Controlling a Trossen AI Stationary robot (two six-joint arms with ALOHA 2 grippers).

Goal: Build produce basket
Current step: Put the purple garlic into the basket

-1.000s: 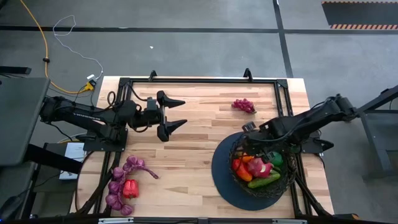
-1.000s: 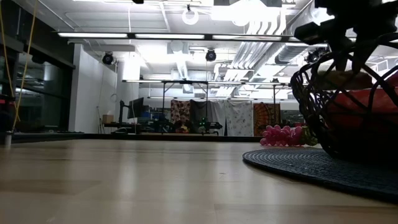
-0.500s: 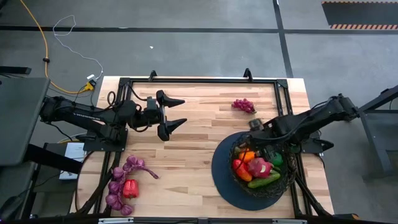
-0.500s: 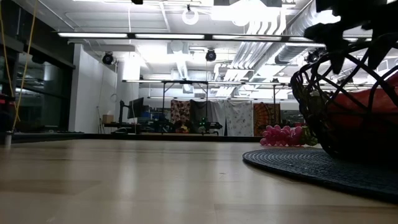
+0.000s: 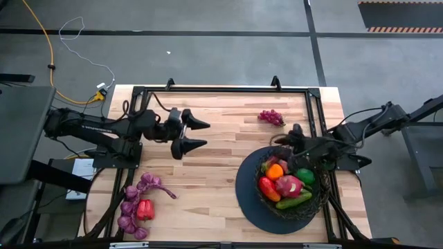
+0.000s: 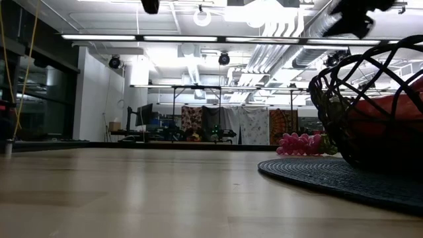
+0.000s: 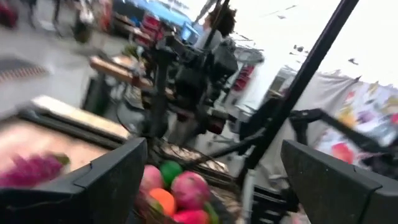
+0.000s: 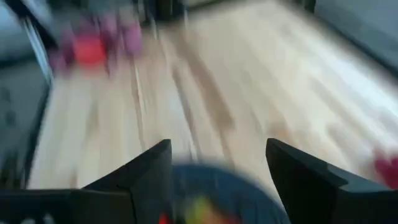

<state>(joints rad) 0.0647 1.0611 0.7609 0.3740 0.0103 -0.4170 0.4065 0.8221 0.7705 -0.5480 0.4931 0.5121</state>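
The black wire basket [image 5: 315, 197] stands on its dark round disc [image 5: 246, 197] at the table's near right. In it lie an orange [image 5: 275, 171], a pink dragon fruit [image 5: 288, 185], a green ball [image 5: 305, 176], a cucumber [image 5: 295, 201] and a red pepper [image 5: 266, 188]. My right gripper [image 5: 287, 136] hangs open and empty just beyond the basket's far rim. My left gripper [image 5: 197, 134] is open and empty over the table's left middle, pointing toward the basket [image 7: 186, 165]. One purple grape bunch [image 5: 270, 116] lies at the far side.
A string of purple bulbs and a red pepper [image 5: 145, 209] lie at the near left corner. A black frame [image 5: 221, 90] runs along the far edge. Bare wood lies between the two arms.
My right gripper has risen from over the basket and edged toward the table's far side, rolling as it went. The orange now shows in the basket where the gripper stood. My left gripper has rolled in place.
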